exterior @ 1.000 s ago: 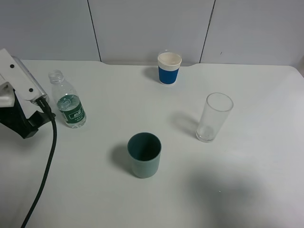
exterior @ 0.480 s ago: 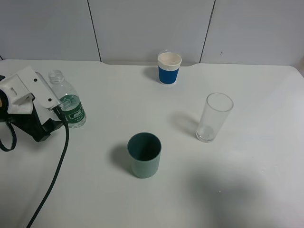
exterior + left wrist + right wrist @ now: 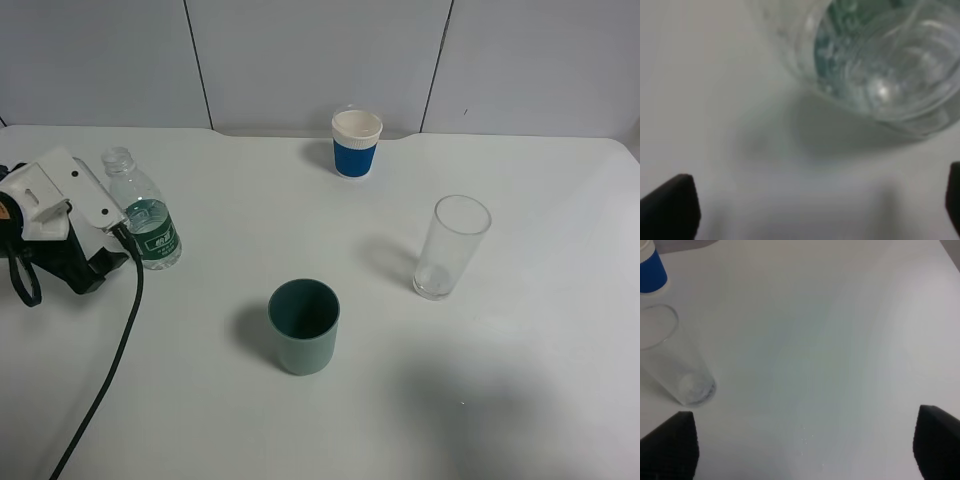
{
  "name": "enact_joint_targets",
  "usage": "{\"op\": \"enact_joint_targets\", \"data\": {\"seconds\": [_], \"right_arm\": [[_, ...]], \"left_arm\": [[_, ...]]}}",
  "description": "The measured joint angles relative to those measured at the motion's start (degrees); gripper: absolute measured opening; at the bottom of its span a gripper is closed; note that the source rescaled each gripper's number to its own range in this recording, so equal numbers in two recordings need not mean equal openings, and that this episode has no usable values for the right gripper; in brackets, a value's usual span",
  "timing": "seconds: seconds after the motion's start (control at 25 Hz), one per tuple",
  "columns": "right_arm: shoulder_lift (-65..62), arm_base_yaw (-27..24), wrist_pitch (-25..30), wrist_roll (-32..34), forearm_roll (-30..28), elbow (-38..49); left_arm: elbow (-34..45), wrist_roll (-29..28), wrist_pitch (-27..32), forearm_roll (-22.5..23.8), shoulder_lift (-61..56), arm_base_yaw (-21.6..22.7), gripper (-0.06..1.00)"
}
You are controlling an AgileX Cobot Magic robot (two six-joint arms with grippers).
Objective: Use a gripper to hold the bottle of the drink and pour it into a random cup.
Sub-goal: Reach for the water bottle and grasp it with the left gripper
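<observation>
No lettering is legible on the white table. The small clear plastic bottle (image 3: pixel 143 215) wears a dark green label (image 3: pixel 155 238) bearing a pale mark, too small and blurred to read; the left wrist view shows that label only as a green smear. The white paper cup with a blue band (image 3: pixel 356 143) shows plain colour.

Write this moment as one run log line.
stage: pre-grasp | left gripper: open, not holding | bottle: upright, uncapped, near gripper | cup: upright
</observation>
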Motion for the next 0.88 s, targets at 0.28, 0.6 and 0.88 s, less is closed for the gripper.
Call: {"op": "enact_joint_targets", "data": {"seconds": [0.28,0.6,0.88], "right_arm": [[0.00,0.00,0.00,0.00,0.00,0.00],[0.00,0.00,0.00,0.00,0.00,0.00],[0.00,0.00,0.00,0.00,0.00,0.00]], "left_arm": [[0.00,14.92,0.74,-13.02,0.10,0.00,1.00],[-2.22,9.43,9.02,-12.44,0.22,0.00,1.00],[-2.38,-12.22,11.23,2.31,0.22,0.00,1.00]]}}
